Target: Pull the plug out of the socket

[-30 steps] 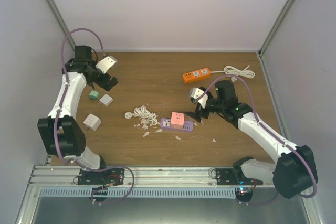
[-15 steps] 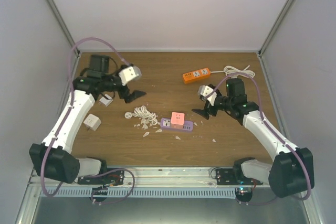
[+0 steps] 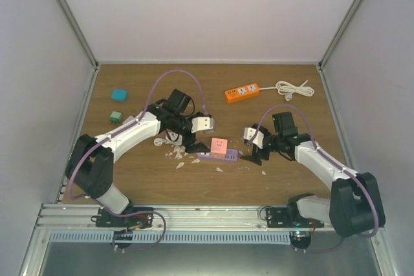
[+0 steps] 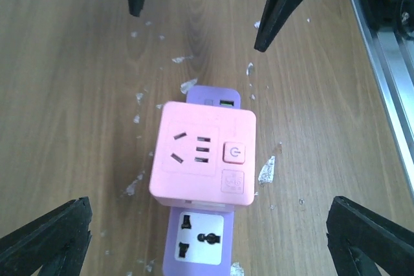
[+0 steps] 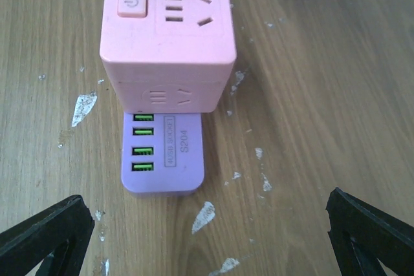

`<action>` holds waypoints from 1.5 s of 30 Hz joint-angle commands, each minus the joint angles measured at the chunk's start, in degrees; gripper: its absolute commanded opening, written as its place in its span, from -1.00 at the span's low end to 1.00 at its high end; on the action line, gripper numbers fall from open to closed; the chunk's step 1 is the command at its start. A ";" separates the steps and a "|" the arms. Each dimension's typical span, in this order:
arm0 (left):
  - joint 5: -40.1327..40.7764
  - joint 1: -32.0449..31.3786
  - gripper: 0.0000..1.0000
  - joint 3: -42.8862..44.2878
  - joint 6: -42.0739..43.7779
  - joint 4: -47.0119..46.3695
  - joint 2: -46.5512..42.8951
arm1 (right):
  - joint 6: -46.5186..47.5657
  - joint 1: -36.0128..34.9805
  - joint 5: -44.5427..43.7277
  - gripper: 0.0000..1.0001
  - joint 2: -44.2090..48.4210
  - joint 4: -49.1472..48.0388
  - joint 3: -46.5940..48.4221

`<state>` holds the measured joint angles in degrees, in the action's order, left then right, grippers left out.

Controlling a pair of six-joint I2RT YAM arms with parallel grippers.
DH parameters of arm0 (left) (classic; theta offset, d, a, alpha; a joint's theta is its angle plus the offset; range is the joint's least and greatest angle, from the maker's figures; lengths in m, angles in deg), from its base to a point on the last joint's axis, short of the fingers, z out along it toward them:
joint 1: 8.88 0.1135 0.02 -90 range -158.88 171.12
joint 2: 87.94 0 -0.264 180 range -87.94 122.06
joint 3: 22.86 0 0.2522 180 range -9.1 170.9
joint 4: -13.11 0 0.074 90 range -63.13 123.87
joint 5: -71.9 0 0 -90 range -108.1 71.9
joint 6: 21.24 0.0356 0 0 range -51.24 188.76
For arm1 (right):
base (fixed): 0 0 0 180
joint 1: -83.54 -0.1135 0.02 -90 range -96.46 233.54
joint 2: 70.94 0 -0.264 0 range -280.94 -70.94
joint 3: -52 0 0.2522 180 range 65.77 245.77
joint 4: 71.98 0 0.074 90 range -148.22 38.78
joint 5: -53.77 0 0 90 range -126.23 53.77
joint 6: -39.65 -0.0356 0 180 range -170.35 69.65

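A pink cube plug [image 3: 218,145] sits plugged into a purple socket strip [image 3: 226,157] lying flat on the wooden table. My left gripper [image 3: 194,148] is open at the strip's left end. In the left wrist view it [image 4: 207,250] straddles the strip [image 4: 197,237], with the pink plug [image 4: 202,154] just ahead. My right gripper [image 3: 253,154] is open at the strip's right end. In the right wrist view it [image 5: 207,244] faces the strip's USB end [image 5: 163,153] and the plug [image 5: 168,30]. Neither gripper touches plug or strip.
An orange power strip [image 3: 241,92] and a white cable [image 3: 294,88] lie at the back right. A coiled white cable [image 3: 174,138] lies behind my left gripper. A teal block [image 3: 119,95] and a green block [image 3: 115,117] sit at the left. White flakes [image 5: 220,203] dot the wood.
My left arm has swung from the far left across to the strip's left end. My right gripper has come down and closer to the strip's right end.
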<state>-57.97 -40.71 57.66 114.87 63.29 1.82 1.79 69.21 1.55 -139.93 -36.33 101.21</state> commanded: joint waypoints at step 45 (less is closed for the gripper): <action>-6.22 -4.46 0.12 -7.55 -4.68 -22.13 7.30 | 2.09 -6.15 1.84 -0.29 -18.16 -10.95 -1.60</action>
<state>-55.79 -46.14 48.42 113.69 42.53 9.82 2.86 63.33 4.65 -158.05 -45.90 100.57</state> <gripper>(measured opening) 0.639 0.491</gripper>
